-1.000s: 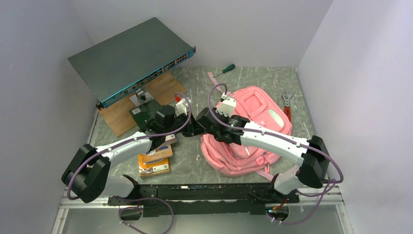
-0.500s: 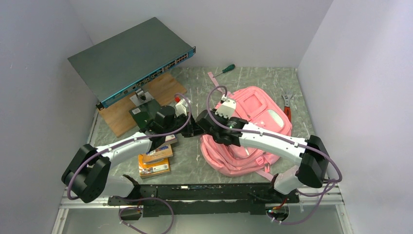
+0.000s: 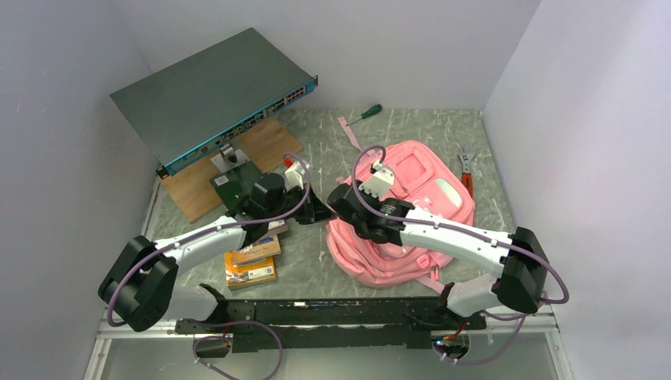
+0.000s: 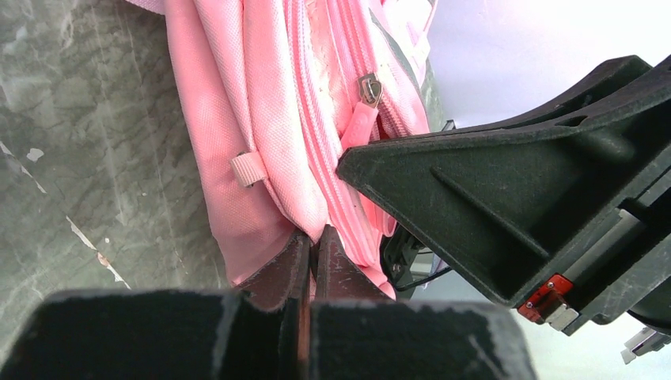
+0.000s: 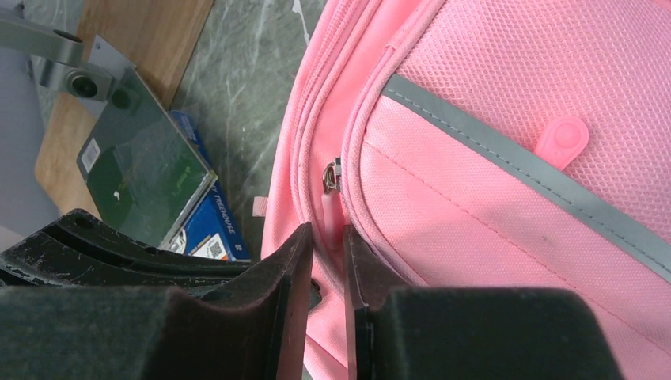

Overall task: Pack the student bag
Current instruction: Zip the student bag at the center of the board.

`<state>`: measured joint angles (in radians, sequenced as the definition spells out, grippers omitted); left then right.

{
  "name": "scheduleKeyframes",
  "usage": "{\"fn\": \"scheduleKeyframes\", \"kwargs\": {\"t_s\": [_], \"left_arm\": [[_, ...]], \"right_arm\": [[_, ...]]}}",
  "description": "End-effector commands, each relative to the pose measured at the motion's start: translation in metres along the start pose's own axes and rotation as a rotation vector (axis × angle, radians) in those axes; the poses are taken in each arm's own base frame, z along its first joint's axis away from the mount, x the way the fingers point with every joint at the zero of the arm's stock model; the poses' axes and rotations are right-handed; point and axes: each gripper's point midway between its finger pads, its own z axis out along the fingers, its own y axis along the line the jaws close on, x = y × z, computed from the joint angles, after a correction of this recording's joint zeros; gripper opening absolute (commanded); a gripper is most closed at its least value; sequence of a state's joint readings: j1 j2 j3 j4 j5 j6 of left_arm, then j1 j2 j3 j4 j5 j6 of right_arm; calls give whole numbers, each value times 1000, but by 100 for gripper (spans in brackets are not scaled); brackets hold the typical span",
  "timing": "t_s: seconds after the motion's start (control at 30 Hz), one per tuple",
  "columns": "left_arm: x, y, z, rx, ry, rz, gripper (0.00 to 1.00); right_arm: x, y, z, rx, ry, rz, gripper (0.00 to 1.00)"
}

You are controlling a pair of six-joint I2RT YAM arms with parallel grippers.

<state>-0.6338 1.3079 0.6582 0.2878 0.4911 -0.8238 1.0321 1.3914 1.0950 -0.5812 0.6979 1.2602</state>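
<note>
The student bag (image 3: pixel 423 198), a pink backpack with grey trim, lies flat right of centre. My left gripper (image 3: pixel 323 212) is at its left edge. In the left wrist view it (image 4: pixel 314 236) is shut on a fold of the bag's pink fabric (image 4: pixel 269 158) just below a zip. My right gripper (image 3: pixel 339 204) meets it from the right. In the right wrist view its jaws (image 5: pixel 327 237) stand nearly closed on the pink pull tab hanging from the metal zip slider (image 5: pixel 332 176). That slider also shows in the left wrist view (image 4: pixel 369 87).
A grey network switch (image 3: pixel 210 95) leans on a wooden board (image 3: pixel 253 150) at the back left. A green circuit board (image 3: pixel 231 184) and orange books (image 3: pixel 252 265) lie under the left arm. A green screwdriver (image 3: pixel 365 112) and a red-handled wrench (image 3: pixel 467 170) lie near the bag.
My right arm and wrist have shifted right and slightly nearer, its gripper still at the bag's left edge. The left arm has barely moved.
</note>
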Motion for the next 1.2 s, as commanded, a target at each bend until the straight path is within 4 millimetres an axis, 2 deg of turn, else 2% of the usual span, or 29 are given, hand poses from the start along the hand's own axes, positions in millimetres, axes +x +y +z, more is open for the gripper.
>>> {"fn": "scheduleKeyframes", "kwargs": {"t_s": [0.0,0.1,0.37,0.67,0.8,0.93,1.07,1.17], "left_arm": [[-23,-43,-14,146,-83,109,0],[-22,-40,-14,139,-81,108,0],[-20,-40,-14,143,-77,104,0],[-24,-46,-14,160,-82,109,0],[-24,-44,-14,149,-83,106,0],[-25,-31,-14,76,-90,90,0],[-34,-4,-11,-83,-111,51,0],[-43,21,-8,-194,-118,-1,0]], "right_arm": [[-25,-57,8,175,-129,-59,22],[-22,-58,12,152,-111,-51,27],[-25,-66,17,143,-134,0,27],[-19,-66,28,172,-119,-97,27],[-16,-68,33,192,-115,-145,20],[-17,-67,29,175,-97,-220,0],[-11,-59,16,81,-7,-338,0],[12,-56,4,8,142,-408,0]]}}
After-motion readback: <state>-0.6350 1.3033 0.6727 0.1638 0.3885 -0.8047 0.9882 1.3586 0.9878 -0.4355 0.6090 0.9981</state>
